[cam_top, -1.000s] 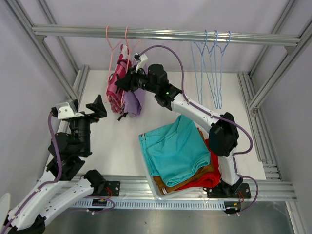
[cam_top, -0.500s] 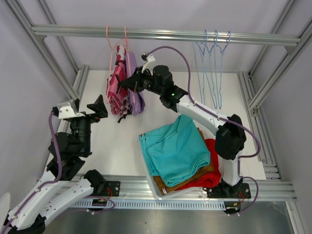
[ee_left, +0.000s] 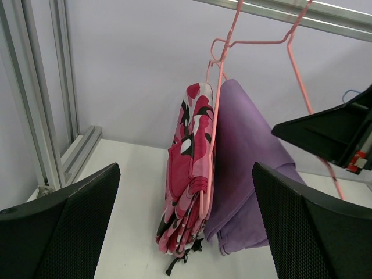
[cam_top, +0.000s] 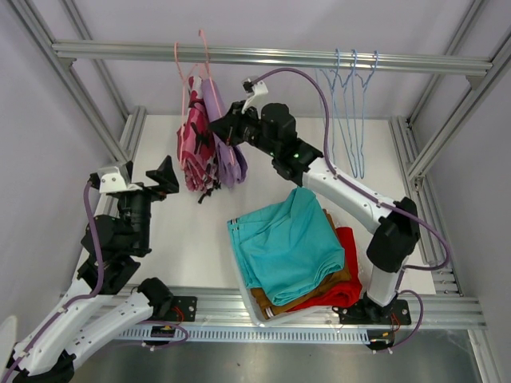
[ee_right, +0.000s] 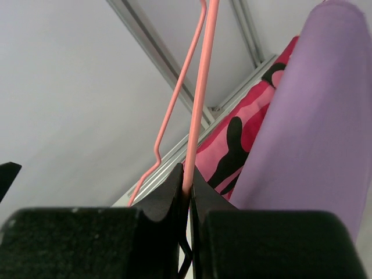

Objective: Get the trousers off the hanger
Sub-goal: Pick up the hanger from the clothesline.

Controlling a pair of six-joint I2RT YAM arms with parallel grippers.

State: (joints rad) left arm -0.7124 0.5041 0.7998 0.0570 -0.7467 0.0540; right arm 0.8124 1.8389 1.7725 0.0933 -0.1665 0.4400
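Pink camouflage trousers (cam_top: 194,152) and lilac trousers (cam_top: 226,155) hang side by side on thin pink hangers (cam_top: 180,72), the camouflage pair's on the top rail and the lilac pair's lifted off it. My right gripper (cam_top: 219,132) is up beside the lilac pair and shut on a pink hanger wire (ee_right: 200,87); the wire runs up from between its closed fingers (ee_right: 174,192). Lilac cloth (ee_right: 308,133) and camouflage cloth (ee_right: 244,139) hang just past them. My left gripper (cam_top: 156,177) stands open at the left, facing the camouflage trousers (ee_left: 186,192) from a distance. Teal (cam_top: 287,243), mustard-brown (cam_top: 267,302) and red (cam_top: 347,271) trousers lie stacked at near right.
Three bare blue hangers (cam_top: 347,104) hang on the aluminium rail (cam_top: 263,56) at the right. Frame posts stand at both sides of the white table (cam_top: 192,239). The right arm's purple cable (cam_top: 319,88) loops up near the rail.
My right gripper has risen toward the rail, shifted right and closed on the pink hanger wire. The hanging trousers have swung slightly right with it. The left arm has barely moved.
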